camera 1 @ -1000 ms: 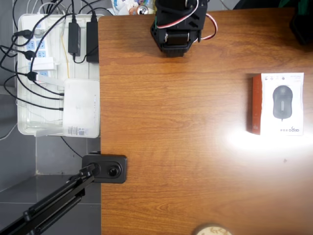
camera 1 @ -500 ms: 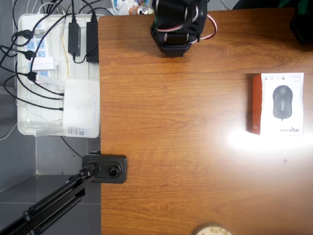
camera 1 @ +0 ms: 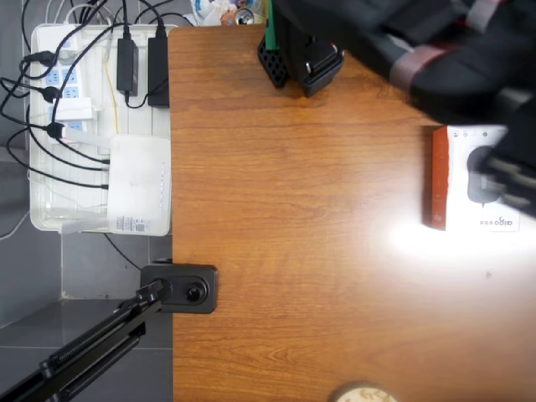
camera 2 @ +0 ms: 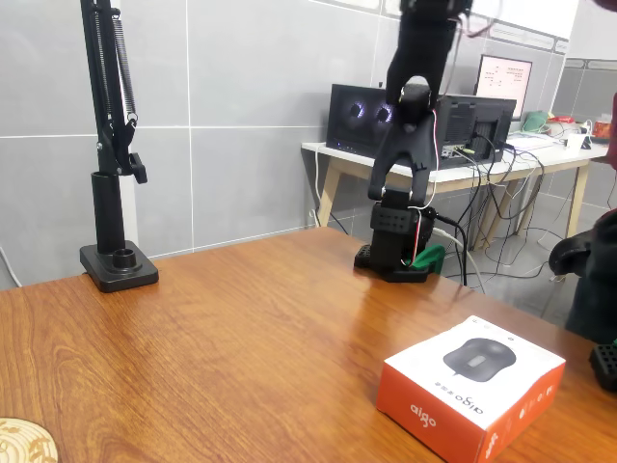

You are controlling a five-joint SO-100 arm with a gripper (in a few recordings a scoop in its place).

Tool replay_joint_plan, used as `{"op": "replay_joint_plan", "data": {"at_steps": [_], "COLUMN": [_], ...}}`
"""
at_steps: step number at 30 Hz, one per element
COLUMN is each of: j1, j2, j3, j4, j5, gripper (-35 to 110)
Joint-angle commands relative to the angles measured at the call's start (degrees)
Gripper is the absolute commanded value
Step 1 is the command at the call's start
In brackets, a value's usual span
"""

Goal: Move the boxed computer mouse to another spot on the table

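Note:
The boxed computer mouse (camera 1: 461,197) lies flat near the right edge of the table (camera 1: 293,251), a white box with an orange-red side panel. In the fixed view the box (camera 2: 472,386) sits at the front right, with nothing touching it. From overhead the black arm is a blur stretching from its base (camera 1: 289,63) out to the right. My gripper (camera 1: 507,180) hangs high over the box's right part and hides part of the mouse picture. Blur hides how the jaws stand. In the fixed view the arm (camera 2: 410,145) rises out of the top of the picture.
A white tray (camera 1: 42,222) of power strips and cables with a white router-like device (camera 1: 138,184) sits off the table's left edge. A black stand base (camera 1: 180,289) (camera 2: 118,265) is clamped at that edge. A round light coaster (camera 1: 362,394) (camera 2: 24,439) lies at the front.
The arm has unfolded from above its base and swung out to the right, over the box. The box has not moved.

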Motion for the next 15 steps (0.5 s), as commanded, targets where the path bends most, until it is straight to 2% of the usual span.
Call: {"op": "replay_joint_plan", "data": {"at_steps": [1,4,6,9,10,11,13,15], "j1": [-6.33,-7.65,-6.59,-7.38,-8.09,-8.88,-9.84,-10.72], "j2": [0.18,1.23,-0.09,-5.45,-7.91,-10.63,-15.56,-19.69], "j3": [1.93,9.4,9.93,9.49,9.49,9.58,9.49,9.58], "j4": [12.13,14.06,20.39,25.22,25.31,24.43,21.8,19.6], "j5": [-6.15,-8.88,-9.93,-5.89,-3.78,-4.04,-6.68,-9.14], "gripper": [0,0,1,15,28,47,76,95]}}
